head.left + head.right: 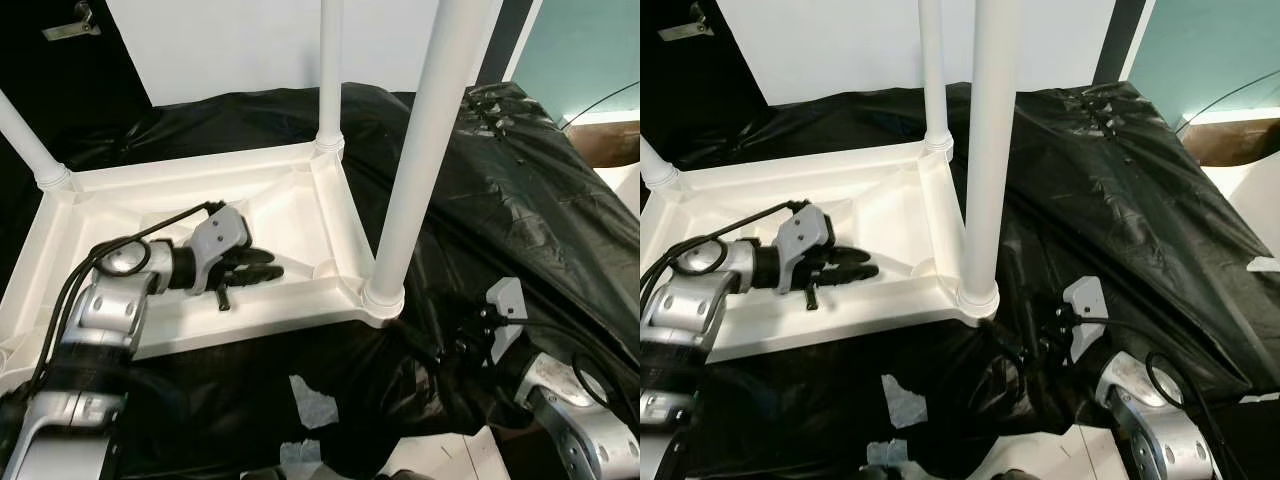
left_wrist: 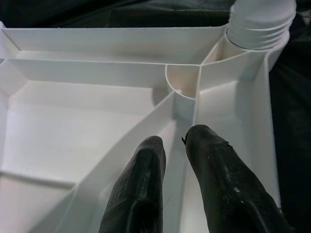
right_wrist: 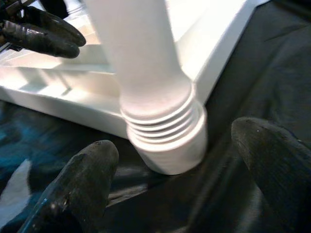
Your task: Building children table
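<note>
I have the upturned white tabletop [image 1: 300,215] lying on black sheeting [image 1: 520,200], legs up. My left gripper [image 1: 262,271] moves nearly closed, empty, inside the frame, not touching it. My right gripper [image 3: 184,170] is spread wide before the near leg [image 1: 425,150] (threads showing), so next I'd clasp and twist it home.

I'm looking down on crumpled black plastic sheeting [image 1: 520,190] spread over the whole work surface, glossy where the light catches it. Behind it stands a plain white wall panel [image 1: 230,40], with a dark door [image 1: 60,70] carrying a metal handle [image 1: 72,22] at far left. At upper right there's a pale teal wall [image 1: 585,50], and a brown cardboard edge [image 1: 610,145] below it.
</note>
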Robot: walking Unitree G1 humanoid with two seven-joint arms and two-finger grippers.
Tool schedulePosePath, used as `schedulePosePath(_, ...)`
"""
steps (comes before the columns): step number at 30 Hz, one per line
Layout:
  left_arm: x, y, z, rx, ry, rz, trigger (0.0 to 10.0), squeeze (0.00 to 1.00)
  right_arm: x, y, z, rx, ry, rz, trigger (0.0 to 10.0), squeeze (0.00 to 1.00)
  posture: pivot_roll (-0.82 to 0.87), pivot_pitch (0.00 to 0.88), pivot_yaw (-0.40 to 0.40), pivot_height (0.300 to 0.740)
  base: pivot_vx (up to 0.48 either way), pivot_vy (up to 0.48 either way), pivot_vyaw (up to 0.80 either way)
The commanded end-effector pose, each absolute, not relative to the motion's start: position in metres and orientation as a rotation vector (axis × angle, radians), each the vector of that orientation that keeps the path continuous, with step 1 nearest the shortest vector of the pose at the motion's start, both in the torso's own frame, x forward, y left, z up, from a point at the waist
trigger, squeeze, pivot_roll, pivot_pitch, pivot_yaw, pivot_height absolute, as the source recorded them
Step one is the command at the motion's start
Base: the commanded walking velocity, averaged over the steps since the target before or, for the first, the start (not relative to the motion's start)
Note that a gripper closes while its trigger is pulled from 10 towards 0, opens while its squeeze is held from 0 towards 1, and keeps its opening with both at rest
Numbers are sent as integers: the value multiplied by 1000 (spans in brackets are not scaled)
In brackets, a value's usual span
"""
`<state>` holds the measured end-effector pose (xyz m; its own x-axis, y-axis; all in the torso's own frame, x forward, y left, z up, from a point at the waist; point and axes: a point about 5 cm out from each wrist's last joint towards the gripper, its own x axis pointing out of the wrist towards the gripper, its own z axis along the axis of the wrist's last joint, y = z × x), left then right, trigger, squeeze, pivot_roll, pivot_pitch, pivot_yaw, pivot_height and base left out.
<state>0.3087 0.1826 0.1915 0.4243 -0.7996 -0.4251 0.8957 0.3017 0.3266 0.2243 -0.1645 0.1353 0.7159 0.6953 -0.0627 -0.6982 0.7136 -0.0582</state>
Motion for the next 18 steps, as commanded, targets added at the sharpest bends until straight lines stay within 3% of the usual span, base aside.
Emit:
schedulePosePath(1,319,194,201,574,101,-821,10000,0,223,-163,137,-71,37,798,10000,0,66,114,17,740,0,0,0)
schedulePosePath(7,296,207,214,461,64,-792,10000,0,238,-156,147,-78,-4,843,10000,0,71,113,15,740,0,0,0)
schedulePosePath(10,272,215,225,315,-5,-740,10000,0,257,-148,152,-85,-46,846,10000,0,80,107,12,740,0,0,0)
schedulePosePath(13,272,215,225,315,-5,-740,10000,0,257,-148,152,-85,-46,846,10000,0,80,107,12,740,0,0,0)
schedulePosePath(18,234,215,234,240,-94,-712,10000,0,275,-139,153,-83,-66,852,10000,0,104,96,-3,740,0,0,0)
